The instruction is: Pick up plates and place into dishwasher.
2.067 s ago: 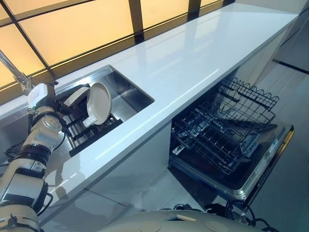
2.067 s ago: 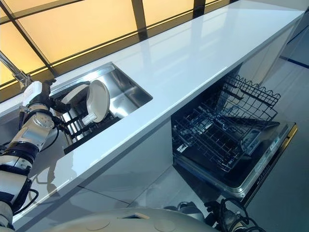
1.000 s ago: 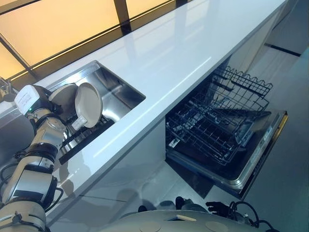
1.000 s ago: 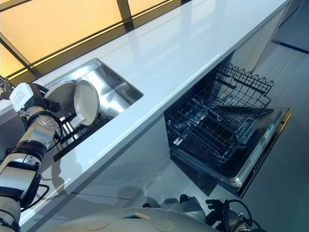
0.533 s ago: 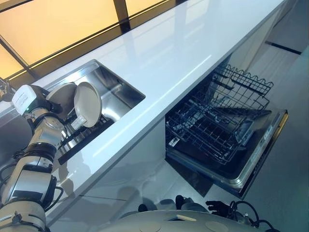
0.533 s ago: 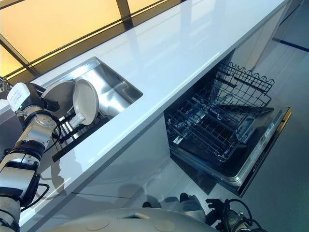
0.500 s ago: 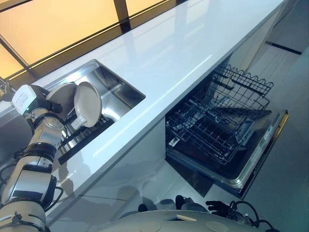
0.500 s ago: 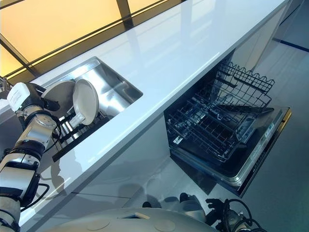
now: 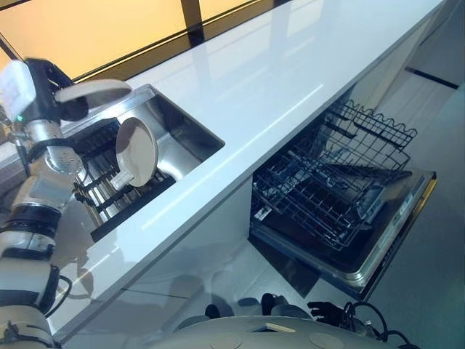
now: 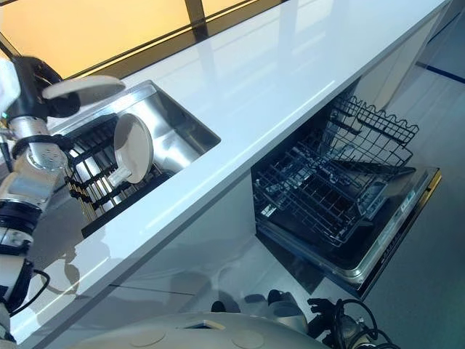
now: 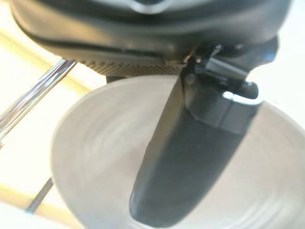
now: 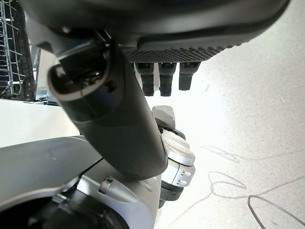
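My left hand (image 9: 45,87) is shut on a pale round plate (image 9: 93,90) and holds it nearly flat in the air above the sink's far left corner. In the left wrist view the thumb (image 11: 190,157) lies across the plate's face (image 11: 95,157). A second pale plate (image 9: 136,150) stands on edge in the black dish rack (image 9: 109,196) inside the steel sink (image 9: 185,138). The dishwasher stands open at the right, its lower wire rack (image 9: 327,196) pulled out over the lowered door (image 9: 392,247). My right hand (image 12: 119,129) hangs over the floor with relaxed fingers.
A long white counter (image 9: 276,80) runs from the sink to the far right, above the dishwasher. A dark-framed window lies behind the counter. A chrome tap (image 11: 33,100) rises close to the held plate. Pale floor lies in front of the dishwasher door.
My left hand has lifted the rear plate up out of the rack and tipped it flat. The front plate stays in the rack. The camera has shifted slightly.
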Robot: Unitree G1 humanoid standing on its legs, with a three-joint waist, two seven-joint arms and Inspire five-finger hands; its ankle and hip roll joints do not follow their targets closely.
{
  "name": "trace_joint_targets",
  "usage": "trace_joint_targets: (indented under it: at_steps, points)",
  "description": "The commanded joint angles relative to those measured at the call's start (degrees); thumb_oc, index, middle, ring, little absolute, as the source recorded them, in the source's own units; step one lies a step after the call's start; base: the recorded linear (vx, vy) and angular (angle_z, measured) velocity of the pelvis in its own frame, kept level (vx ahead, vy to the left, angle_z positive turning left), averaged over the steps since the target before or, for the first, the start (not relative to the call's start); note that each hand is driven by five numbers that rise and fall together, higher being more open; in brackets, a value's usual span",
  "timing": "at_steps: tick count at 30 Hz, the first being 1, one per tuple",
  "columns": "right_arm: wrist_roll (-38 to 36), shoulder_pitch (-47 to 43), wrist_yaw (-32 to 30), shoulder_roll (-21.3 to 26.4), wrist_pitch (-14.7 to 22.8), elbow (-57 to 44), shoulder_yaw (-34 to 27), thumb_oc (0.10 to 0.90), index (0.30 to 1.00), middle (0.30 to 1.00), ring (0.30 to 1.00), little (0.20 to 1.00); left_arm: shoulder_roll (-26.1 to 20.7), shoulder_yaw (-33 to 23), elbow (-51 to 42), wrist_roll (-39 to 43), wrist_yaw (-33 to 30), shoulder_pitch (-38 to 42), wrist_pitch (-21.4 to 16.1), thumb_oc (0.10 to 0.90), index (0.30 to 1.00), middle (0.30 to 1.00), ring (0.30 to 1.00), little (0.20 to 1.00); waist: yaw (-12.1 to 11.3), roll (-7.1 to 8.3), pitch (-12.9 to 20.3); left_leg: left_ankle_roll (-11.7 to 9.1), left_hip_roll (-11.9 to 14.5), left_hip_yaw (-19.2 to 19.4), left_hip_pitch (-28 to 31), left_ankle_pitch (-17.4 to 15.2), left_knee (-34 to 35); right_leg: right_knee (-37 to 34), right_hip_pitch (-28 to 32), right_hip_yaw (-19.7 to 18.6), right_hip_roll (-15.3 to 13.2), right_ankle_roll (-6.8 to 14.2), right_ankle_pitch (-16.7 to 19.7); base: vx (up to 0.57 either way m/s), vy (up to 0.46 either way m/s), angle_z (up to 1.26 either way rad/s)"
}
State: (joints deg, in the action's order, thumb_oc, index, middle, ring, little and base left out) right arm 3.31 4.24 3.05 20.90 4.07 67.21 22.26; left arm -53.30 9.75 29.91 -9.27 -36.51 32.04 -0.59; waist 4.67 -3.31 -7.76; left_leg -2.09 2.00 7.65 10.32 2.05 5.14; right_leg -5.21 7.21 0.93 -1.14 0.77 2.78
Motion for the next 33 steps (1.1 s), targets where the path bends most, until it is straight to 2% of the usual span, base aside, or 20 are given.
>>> trace_joint_targets:
  at_steps: [1, 7, 10, 13, 14, 17, 19, 21, 26, 27, 29, 31, 32, 33]
  points:
    - [-2.58, 0.32, 1.29, -1.85, 3.74, -2.05, 0.91, 0.800, 0.900, 0.900, 0.900, 0.900, -8.73, -4.71, -0.89, -2.48, -7.37, 11.63, -4.47, 0.100, 0.300, 0.300, 0.300, 0.200, 0.52, 0.17, 5.71, 0.98, -4.26, -0.96, -1.79, -3.95, -1.30, 1.36, 0.68, 2.94, 0.29, 3.24, -3.67, -0.03, 0.029, 0.03]
    - [-2.14, 1.04, 0.71, -1.92, 5.02, -2.94, 0.96, 0.800, 0.900, 0.900, 0.900, 0.900, -9.86, -6.22, -4.48, -1.37, -8.00, 12.20, -6.52, 0.100, 0.300, 0.300, 0.300, 0.200, 0.44, 0.60, 6.35, 1.10, -4.16, -1.37, -1.34, -4.06, -1.06, 1.97, 0.84, 2.76, 0.38, 3.05, -4.15, 0.00, 0.000, 0.00]
    - [-4.95, 0.89, 1.56, -0.71, 5.82, -8.57, 0.54, 0.800, 0.900, 0.900, 0.900, 0.900, -10.03, -6.81, -9.07, -1.27, -8.35, 10.80, -7.08, 0.100, 0.300, 0.300, 0.300, 0.200, 0.26, 1.06, 6.48, 1.28, -4.21, -1.97, -1.17, -4.18, -1.05, 2.35, 0.85, 2.66, 0.34, 2.90, -4.28, -0.01, 0.001, 0.06]
    - [-12.03, 1.30, 3.59, 0.74, 2.37, -21.98, -1.21, 0.800, 0.900, 0.900, 0.900, 0.900, -9.70, -9.58, -15.25, -1.26, -7.68, 6.49, -7.97, 0.100, 0.300, 0.300, 0.300, 0.200, 0.41, 1.56, 6.39, 1.47, -4.34, -2.43, -1.45, -3.81, -1.13, 2.82, 0.30, 2.27, 0.32, 2.60, -3.85, -0.05, 0.009, 0.07]
    - [-12.99, 1.48, 3.82, 0.86, 2.59, -23.38, -1.43, 0.800, 0.900, 0.900, 0.900, 0.900, -9.65, -9.94, -15.79, -1.18, -7.53, 5.87, -8.33, 0.100, 0.300, 0.300, 0.300, 0.200, 0.49, 1.53, 6.48, 1.50, -4.39, -2.59, -1.08, -4.26, -0.93, 2.72, 0.61, 2.22, 0.32, 2.67, -4.29, -0.04, 0.023, 0.00]
    - [-20.06, 3.19, 5.61, 2.20, 1.94, -39.83, -4.45, 0.800, 0.900, 0.900, 0.900, 0.900, -9.06, -12.77, -20.58, -1.89, -6.13, 1.17, -10.18, 0.100, 0.300, 0.300, 0.300, 0.200, 1.43, 1.93, 6.40, 1.58, -4.47, -2.40, -1.43, -3.73, -0.81, 2.99, -0.13, 1.89, 0.25, 2.65, -3.68, -0.07, 0.026, -0.05]
    - [-24.59, 3.82, 6.96, 2.78, 3.68, -45.58, -6.61, 0.800, 0.900, 0.900, 0.900, 0.900, -8.99, -13.45, -21.44, -1.61, -5.40, -0.27, -11.14, 0.100, 0.300, 0.300, 0.300, 0.200, 1.96, 2.00, 6.40, 1.60, -4.48, -2.11, -1.24, -3.70, -0.62, 2.95, -0.12, 1.81, 0.21, 2.82, -3.55, -0.05, 0.025, -0.08]
    - [-31.98, 4.24, 8.99, 2.19, 2.48, -54.46, -10.10, 0.800, 0.900, 0.900, 0.900, 0.900, -7.83, -14.22, -22.37, -2.17, -4.54, -1.93, -11.93, 0.100, 0.300, 0.300, 0.300, 0.200, 2.61, 1.97, 6.50, 1.73, -4.48, -1.68, -1.18, -3.62, -0.38, 3.05, -0.40, 1.41, 0.25, 2.99, -3.48, -0.05, 0.036, -0.03]
    - [-38.67, 4.32, 9.71, 1.14, -0.83, -68.95, -14.71, 0.800, 0.900, 0.900, 0.900, 0.900, -6.26, -13.72, -22.18, -2.30, -1.93, -3.06, -13.07, 0.100, 0.300, 0.300, 0.300, 0.200, 3.80, 1.82, 6.89, 2.12, -4.60, -0.67, -0.96, -4.19, -0.17, 3.37, -0.82, 0.77, 0.03, 3.75, -3.80, -0.05, 0.040, -0.04]
    - [-38.91, 3.89, 8.55, 1.82, -0.85, -71.00, -16.12, 0.800, 0.900, 0.900, 0.900, 0.900, -6.47, -13.31, -21.64, -1.97, -1.27, -2.87, -13.50, 0.100, 0.300, 0.300, 0.300, 0.200, 3.98, 1.86, 6.93, 2.17, -4.55, -0.22, -1.25, -3.64, -0.14, 3.52, -1.34, 0.67, -0.05, 3.81, -3.20, 0.00, 0.048, -0.06]
    - [-38.79, 2.53, 1.97, 3.39, 0.64, -75.22, -20.21, 0.800, 0.900, 0.900, 0.900, 0.900, -6.66, -12.74, -22.07, -0.62, 0.43, -3.42, -14.26, 0.100, 0.300, 0.300, 0.300, 0.200, 4.25, 1.80, 7.12, 2.41, -4.71, 0.08, -0.93, -4.24, -0.14, 3.28, -1.11, 0.46, -0.18, 4.14, -3.29, -0.01, 0.043, -0.08]
    - [-34.73, 0.78, -6.77, 4.34, 4.90, -78.00, -23.89, 0.800, 0.900, 0.900, 0.900, 0.900, -6.03, -12.91, -24.31, 0.13, 1.19, -4.81, -14.43, 0.100, 0.300, 0.300, 0.300, 0.200, 4.29, 1.76, 7.12, 2.58, -4.84, 0.35, -0.93, -4.31, -0.14, 3.24, -1.20, 0.11, -0.24, 4.23, -3.04, -0.03, 0.029, -0.07]
    - [-34.31, 0.59, -7.52, 4.40, 5.01, -78.35, -24.12, 0.800, 0.900, 0.900, 0.900, 0.900, -5.89, -13.16, -24.75, 0.04, 1.30, -5.05, -14.23, 0.100, 0.300, 0.300, 0.300, 0.200, 4.23, 1.74, 6.97, 2.58, -4.80, 0.54, -1.15, -3.79, -0.14, 3.37, -1.52, 0.02, -0.19, 4.12, -2.56, -0.05, 0.028, -0.06]
    - [-30.91, -0.75, -13.05, 4.70, 7.47, -79.81, -26.15, 0.800, 0.900, 0.900, 0.900, 0.900, -5.30, -13.64, -26.89, -0.37, 1.84, -5.90, -13.41, 0.100, 0.300, 0.300, 0.300, 0.200, 4.18, 1.63, 6.91, 2.70, -4.90, 0.58, -1.13, -3.87, -0.14, 3.35, -1.56, -0.25, -0.14, 4.13, -2.45, -0.02, 0.051, -0.09]
